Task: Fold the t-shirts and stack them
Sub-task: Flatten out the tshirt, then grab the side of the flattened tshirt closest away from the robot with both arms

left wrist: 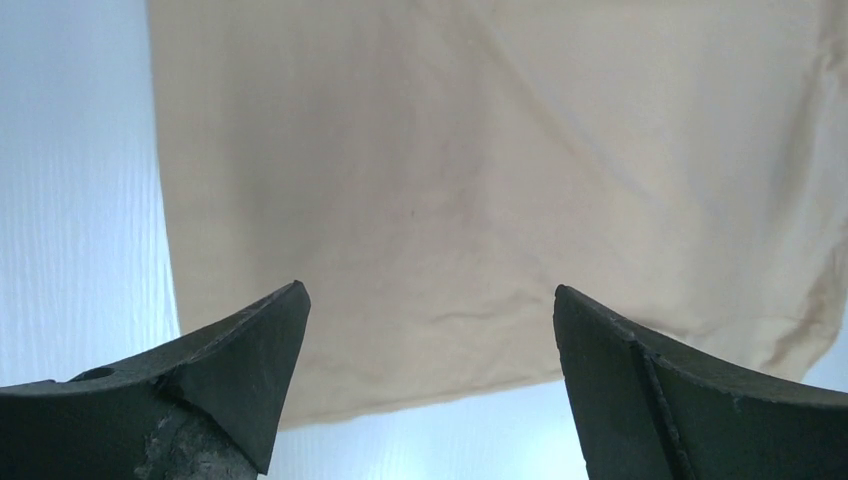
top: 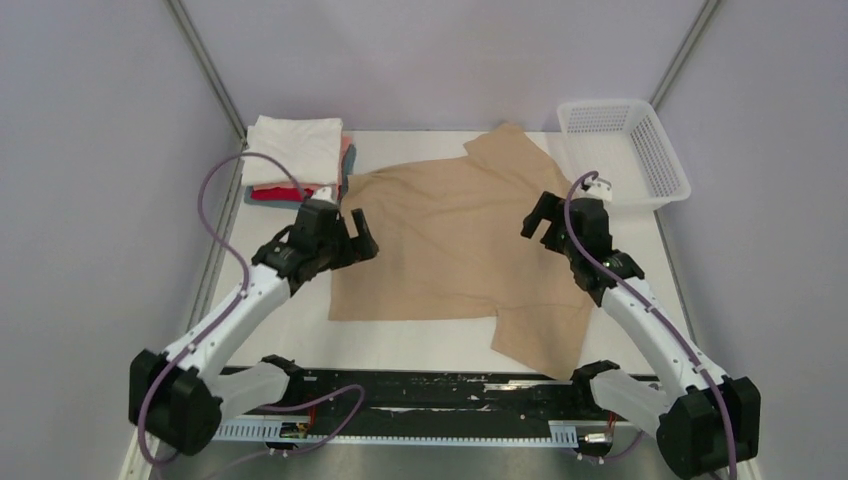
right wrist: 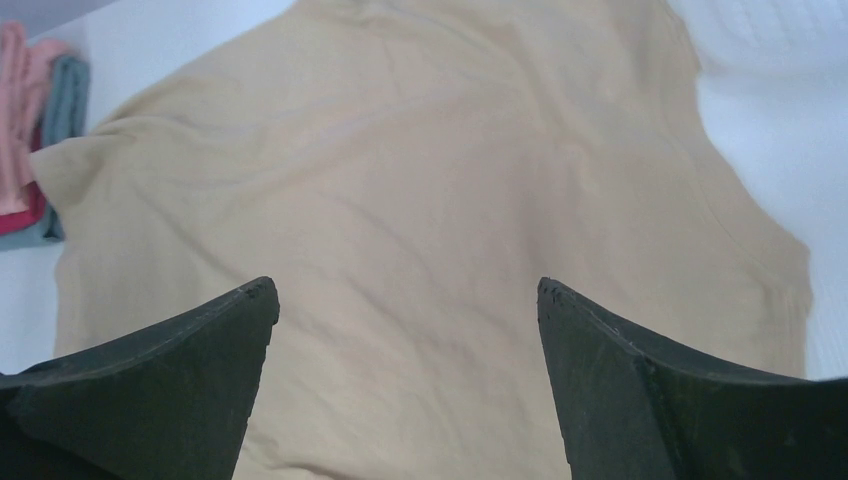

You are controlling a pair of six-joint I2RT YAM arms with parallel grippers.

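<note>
Tan shirt lies spread flat, unfolded, in the middle of the white surface. One sleeve points to the far edge, right of the middle. The other lies at the near right, close to the right arm.

Folded stack sits in the far left corner, just beside the tan shirt's far left edge. A white shirt is on top, with pink, red and blue-grey edges showing beneath it.

Left claw hangs over the left edge of the tan shirt, jaws wide, holding nothing. Right claw hangs over the right part of the shirt, jaws wide as well and also empty.

White mesh basket stands in the far right corner, near the far sleeve.

View differences:
- The top view alone shows the basket, the whole stack and the shirt's full outline.
- The left wrist view shows cloth between the spread fingers, with one corner of the shirt and bare surface to the left and below. No stack or basket is in it.
- The right wrist view shows light creases across the cloth that the top view does not resolve. At its left edge it shows only the pink, red and blue-grey side of the stack.
- From the wrist views alone I cannot tell how high the claws are above the cloth.
</note>
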